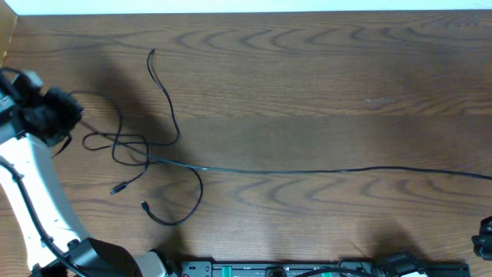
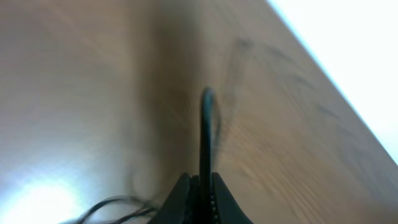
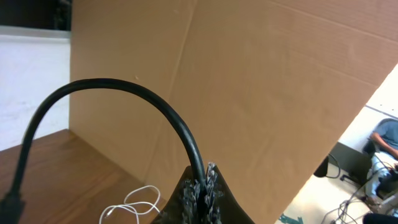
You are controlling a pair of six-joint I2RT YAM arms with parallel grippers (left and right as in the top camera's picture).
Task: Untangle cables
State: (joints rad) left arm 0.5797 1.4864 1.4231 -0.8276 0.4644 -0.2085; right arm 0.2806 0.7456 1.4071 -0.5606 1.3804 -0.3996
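Note:
Thin black cables (image 1: 127, 146) lie in loose crossing loops at the table's left, with free plug ends at the back (image 1: 151, 52) and front (image 1: 115, 190). One long black strand (image 1: 323, 171) runs from the loops to the right edge. My left gripper (image 1: 58, 115) is at the left of the loops; in the left wrist view it (image 2: 202, 186) is shut on a black cable (image 2: 206, 124). My right gripper (image 3: 202, 180) is shut on a black cable (image 3: 124, 87) that arches up and left. A white cable (image 3: 134, 205) lies coiled below it.
The wooden table (image 1: 323, 85) reaches a pale edge at the back. A brown cardboard wall (image 3: 249, 81) stands behind the right gripper. The arm bases and a black rail (image 1: 277, 269) sit along the front edge. A black arm part (image 1: 483, 237) shows at the right edge.

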